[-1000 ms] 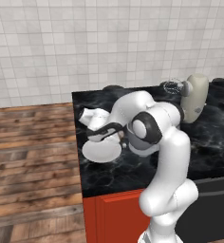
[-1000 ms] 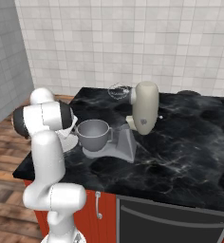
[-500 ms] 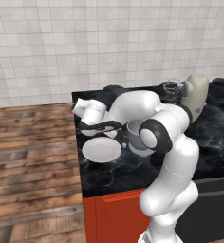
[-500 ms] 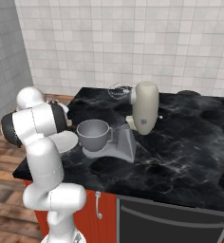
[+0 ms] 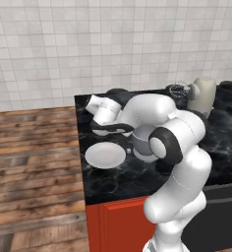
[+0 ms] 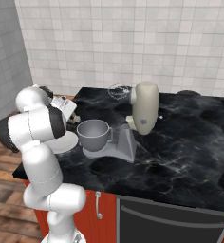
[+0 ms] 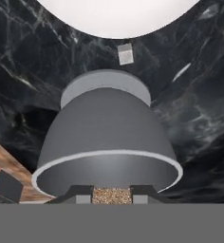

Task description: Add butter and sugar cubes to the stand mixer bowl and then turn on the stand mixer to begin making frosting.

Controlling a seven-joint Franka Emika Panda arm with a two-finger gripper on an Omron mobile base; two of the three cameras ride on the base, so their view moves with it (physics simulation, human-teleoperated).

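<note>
A tan, grainy blocky sugar cube sits pinched between your gripper (image 7: 112,194) fingertips (image 7: 80,194), right above the rim of the deep grey metal stand mixer bowl (image 7: 107,137). Beyond the bowl lies a small whitish cube (image 7: 126,54), beside the flat white plate (image 7: 118,19).
</note>
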